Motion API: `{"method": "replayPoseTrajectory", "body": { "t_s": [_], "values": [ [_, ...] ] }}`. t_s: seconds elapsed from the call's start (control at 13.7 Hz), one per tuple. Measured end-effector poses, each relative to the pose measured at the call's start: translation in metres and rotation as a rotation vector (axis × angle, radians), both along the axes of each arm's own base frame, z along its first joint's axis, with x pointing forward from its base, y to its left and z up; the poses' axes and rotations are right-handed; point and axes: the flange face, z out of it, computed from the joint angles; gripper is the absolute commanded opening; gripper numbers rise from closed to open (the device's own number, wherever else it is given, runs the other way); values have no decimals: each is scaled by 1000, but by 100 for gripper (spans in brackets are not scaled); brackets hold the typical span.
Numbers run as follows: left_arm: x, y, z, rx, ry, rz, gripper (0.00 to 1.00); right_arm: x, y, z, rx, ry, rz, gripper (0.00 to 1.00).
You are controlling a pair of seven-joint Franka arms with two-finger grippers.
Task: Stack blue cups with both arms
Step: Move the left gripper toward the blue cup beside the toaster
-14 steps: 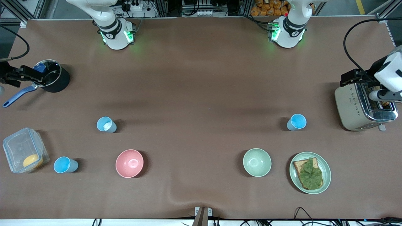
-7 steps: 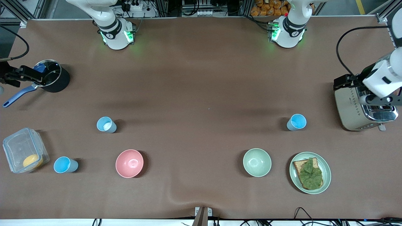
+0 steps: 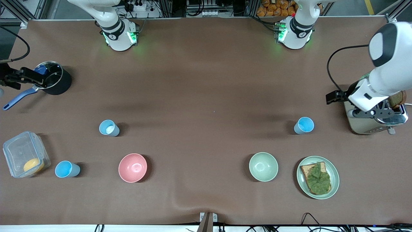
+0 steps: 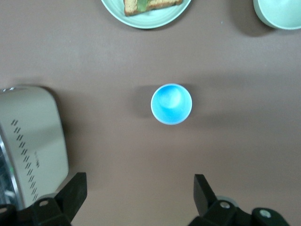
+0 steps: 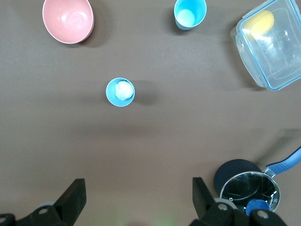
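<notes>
Three blue cups stand upright and apart on the brown table. One cup (image 3: 304, 125) is near the toaster at the left arm's end and shows in the left wrist view (image 4: 171, 104). One cup (image 3: 109, 128) holds something white and shows in the right wrist view (image 5: 120, 92). One cup (image 3: 67, 169) stands beside the clear box, also in the right wrist view (image 5: 190, 13). My left gripper (image 4: 138, 200) is open and empty, up in the air by the toaster (image 3: 367, 112). My right gripper (image 5: 136, 200) is open and empty, high over the table near the black pot.
A pink bowl (image 3: 132, 167) and a pale green bowl (image 3: 263, 166) sit nearer the front camera. A plate (image 3: 334, 180) holds toast with lettuce. The toaster (image 3: 360, 124), a black pot (image 3: 61, 84) with a blue handle and a clear box (image 3: 19, 151) line the table's ends.
My left arm has come down by the toaster. The cups and my right arm have not moved.
</notes>
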Motion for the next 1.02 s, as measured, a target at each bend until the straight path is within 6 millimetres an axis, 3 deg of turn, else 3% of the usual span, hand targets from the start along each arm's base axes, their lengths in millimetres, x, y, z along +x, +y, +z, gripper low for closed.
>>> {"method": "replayPoseTrajectory", "body": {
  "t_s": [1.02],
  "values": [
    [14,7,-147,-29,-32,10,100,0,0,-1,0,1,0,100]
  ]
}}
